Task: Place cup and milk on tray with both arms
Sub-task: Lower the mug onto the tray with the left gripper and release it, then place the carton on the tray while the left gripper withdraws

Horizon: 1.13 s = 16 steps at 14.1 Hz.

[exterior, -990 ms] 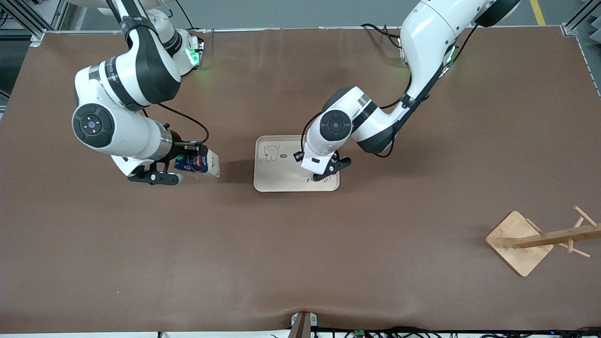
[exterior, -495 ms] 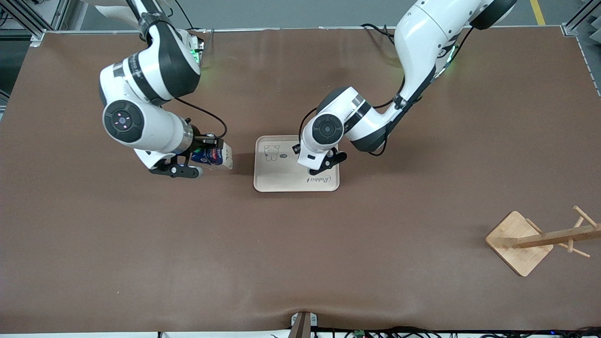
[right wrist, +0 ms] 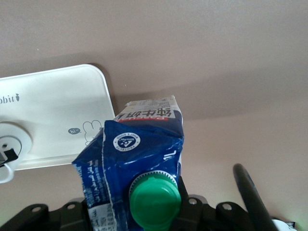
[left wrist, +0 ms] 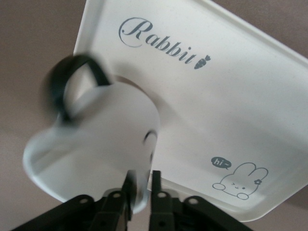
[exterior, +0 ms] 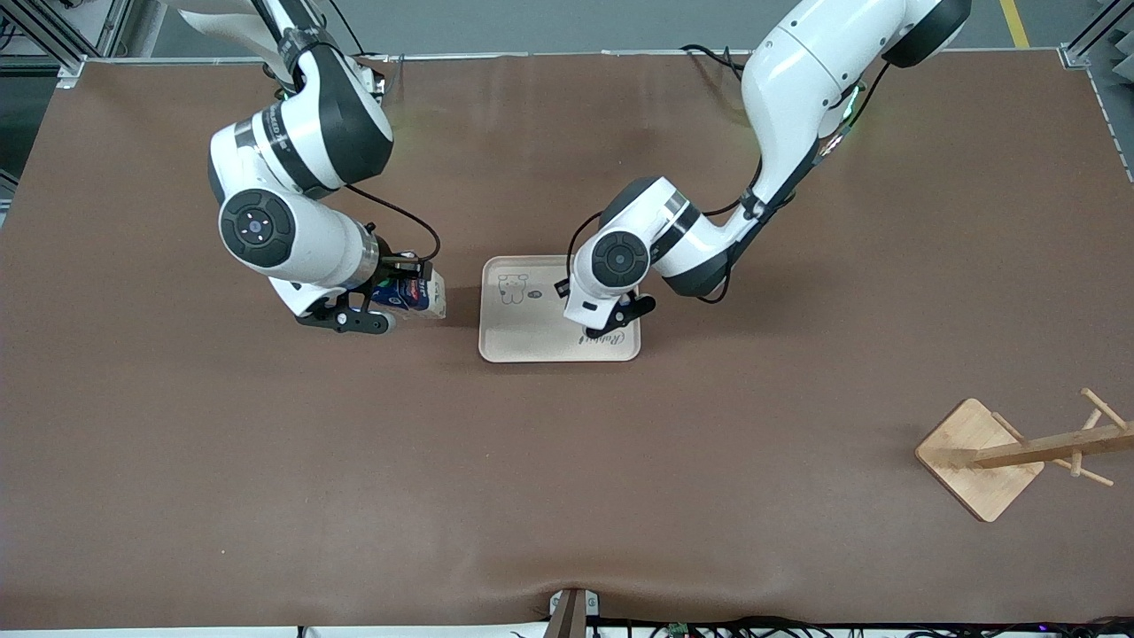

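Note:
My left gripper (exterior: 597, 331) is opening at the rim of the white cup (left wrist: 108, 139), whose black handle (left wrist: 67, 86) sticks out to one side. It is letting go of the cup at the cream tray (exterior: 523, 335), near the word "Rabbit" (left wrist: 161, 42). In the front view the arm's wrist hides the cup. My right gripper (exterior: 390, 297) is shut on the blue milk carton (exterior: 418, 294) and holds it tilted above the bare table beside the tray, toward the right arm's end. The carton's green cap (right wrist: 155, 199) sits between the jaws. The tray also shows in the right wrist view (right wrist: 57, 101).
A wooden rack (exterior: 979, 456) with a square base and pegs lies near the left arm's end of the table, nearer to the front camera. Brown table cover (exterior: 567, 496) stretches around the tray.
My right arm has carried the milk carton toward the tray. My left gripper with the cup has shifted a little over the tray.

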Motion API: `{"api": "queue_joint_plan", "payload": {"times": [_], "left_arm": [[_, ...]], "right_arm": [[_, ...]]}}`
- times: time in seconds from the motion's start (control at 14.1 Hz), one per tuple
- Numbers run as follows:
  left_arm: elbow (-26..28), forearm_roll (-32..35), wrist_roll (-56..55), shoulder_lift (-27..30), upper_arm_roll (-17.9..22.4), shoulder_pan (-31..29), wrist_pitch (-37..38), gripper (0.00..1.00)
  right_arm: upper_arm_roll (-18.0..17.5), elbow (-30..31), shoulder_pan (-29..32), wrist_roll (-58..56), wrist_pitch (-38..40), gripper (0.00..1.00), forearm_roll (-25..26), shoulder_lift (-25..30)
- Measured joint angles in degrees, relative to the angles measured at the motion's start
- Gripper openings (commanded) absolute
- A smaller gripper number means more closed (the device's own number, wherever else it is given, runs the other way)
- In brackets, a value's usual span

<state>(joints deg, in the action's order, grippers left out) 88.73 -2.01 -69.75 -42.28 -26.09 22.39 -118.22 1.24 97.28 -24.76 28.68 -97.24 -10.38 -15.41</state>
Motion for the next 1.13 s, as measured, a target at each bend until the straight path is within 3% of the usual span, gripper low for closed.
{"api": "queue_joint_plan", "payload": {"times": [0.28, 0.57, 0.99, 1.13], "left_arm": [[-2.65, 0.2, 0.07, 0.01, 0.01, -0.16, 0.65, 1.0], [-9.23, 3.68, 0.38, 2.39, 0.04, -2.67, 9.45, 1.0], [-11.06, 5.05, 15.06, 15.45, 0.2, -16.78, 20.5, 1.0], [-10.95, 6.07, 20.29, 18.19, 0.26, -21.36, 21.51, 1.0]], "right_arm": [[-0.02, 1.66, -1.41, 0.03, -2.07, 0.1, -0.04, 0.0], [-0.11, 2.51, -6.29, 6.47, -6.08, 0.1, -0.21, 0.0], [-0.18, 3.72, -14.68, 9.56, -15.29, 0.12, -0.23, -1.86], [-0.18, 6.16, -16.02, 9.55, -20.97, 0.19, -0.23, -2.94]]}}
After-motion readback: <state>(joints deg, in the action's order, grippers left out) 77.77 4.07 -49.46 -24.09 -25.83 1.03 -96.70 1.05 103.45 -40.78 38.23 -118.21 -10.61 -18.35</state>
